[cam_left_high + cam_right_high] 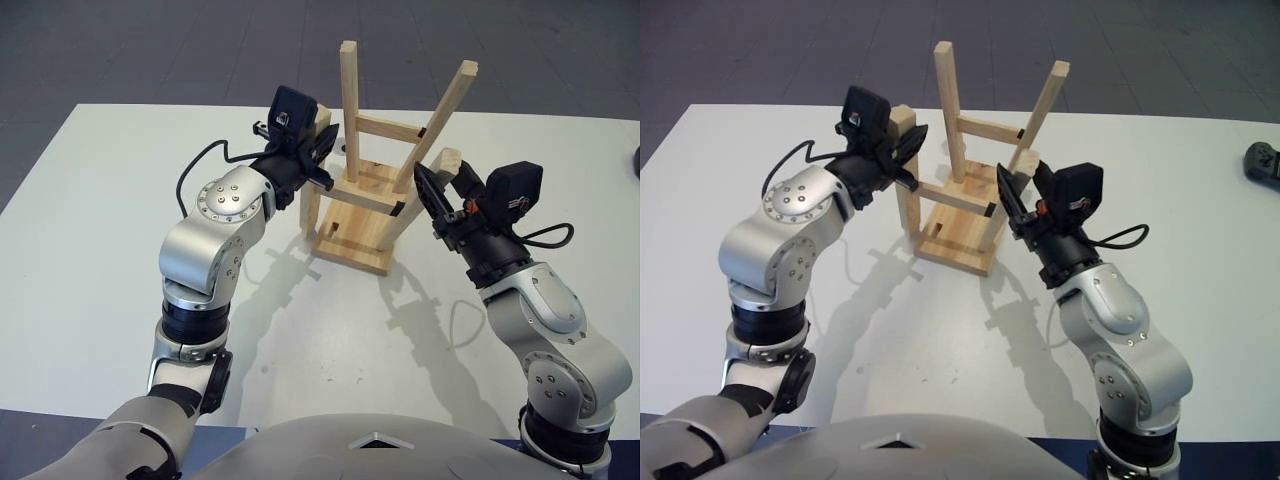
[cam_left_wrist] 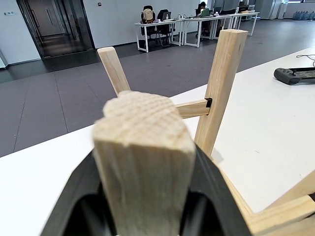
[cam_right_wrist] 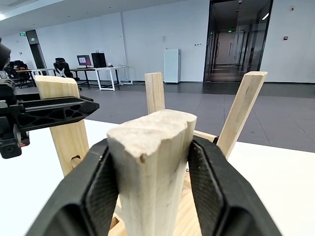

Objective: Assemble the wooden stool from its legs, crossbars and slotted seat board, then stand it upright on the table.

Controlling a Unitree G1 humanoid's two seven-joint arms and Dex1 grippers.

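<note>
While the stool [image 1: 365, 215] sits upside down in the upper middle of the head frame, its seat board [image 1: 352, 248] is on the white counter [image 1: 100, 200] and its four legs point up. The two far legs [image 1: 350, 100] rise highest in the frame and lean a little apart, with a crossbar [image 1: 388, 127] joining them partway up. A second crossbar [image 1: 372, 200] runs lower in the frame between the near legs, also partway up.

The left pincer [image 1: 322, 160] comes in from the left of the frame and is clamped on the near-left leg [image 2: 142, 162] close to its top end. Its black fingers [image 2: 81, 196] press both sides of the wood. The right pincer [image 1: 447, 195] comes in from the lower right and is clamped the same way on the near-right leg [image 3: 152, 162], its pads [image 3: 101, 187] tight against the leg's flanks.

The board seems to lie flat, though its far edge is hidden behind the legs, so a slight tilt cannot be ruled out.

A black controller [image 1: 1262, 160] lies at the right edge of the counter, well apart from the stool.
</note>
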